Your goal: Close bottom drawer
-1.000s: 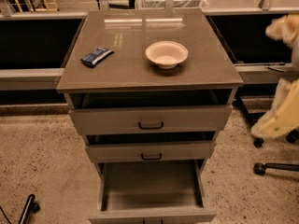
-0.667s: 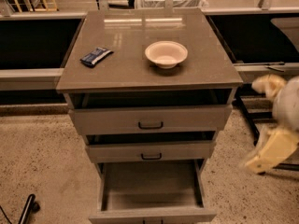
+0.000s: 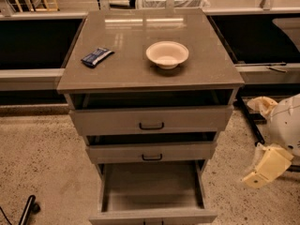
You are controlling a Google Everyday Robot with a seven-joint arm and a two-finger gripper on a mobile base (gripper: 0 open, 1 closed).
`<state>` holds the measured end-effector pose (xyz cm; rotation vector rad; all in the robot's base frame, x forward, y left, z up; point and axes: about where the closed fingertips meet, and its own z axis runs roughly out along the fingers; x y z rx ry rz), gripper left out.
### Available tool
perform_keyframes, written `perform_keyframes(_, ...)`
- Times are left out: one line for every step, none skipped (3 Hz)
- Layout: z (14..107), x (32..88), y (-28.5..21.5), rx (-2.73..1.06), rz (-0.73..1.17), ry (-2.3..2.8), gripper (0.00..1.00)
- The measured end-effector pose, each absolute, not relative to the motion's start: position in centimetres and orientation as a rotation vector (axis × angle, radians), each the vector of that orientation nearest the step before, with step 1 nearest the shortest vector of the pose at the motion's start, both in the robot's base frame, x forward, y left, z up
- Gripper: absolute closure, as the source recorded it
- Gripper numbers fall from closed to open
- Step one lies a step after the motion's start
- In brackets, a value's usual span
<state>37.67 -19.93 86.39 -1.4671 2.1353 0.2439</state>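
The grey-taupe bottom drawer [image 3: 152, 191] of a three-drawer cabinet stands pulled far out over the speckled floor. Its empty grey box is open to view and its flat front lies at the lower edge of the camera view. The robot's cream-coloured hand [image 3: 263, 168] hangs low beside the cabinet's right flank, well apart from the drawer and touching nothing; it is fully open.

The drawer lies to the left of the hand in the camera view, and its sliding axis runs from the near edge back into the cabinet. The hand appears level with the drawer's side rather than ahead of its front. Judging from this, it would need to come round in front of that face before pushing inward.

The wide top drawer [image 3: 151, 120] and mid-sized middle drawer [image 3: 151, 152] sit slightly ajar. On the brown worktop [image 3: 131, 76] rest a cream round bowl [image 3: 167, 54] and a dark blue packet [image 3: 97, 56].
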Motion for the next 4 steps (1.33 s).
perform_keyframes(82.6, 39.1, -18.6, -1.497, 0.355, 2.103, 0.0)
perform_keyframes(71.7, 40.0, -15.9, -1.543, 0.544, 2.031, 0.0)
perform_keyframes(61.4, 39.0, -14.0, -1.585, 0.668, 1.977, 0.0)
perform_keyframes(54.4, 37.8, -13.7, -1.677, 0.662, 2.011, 0.0)
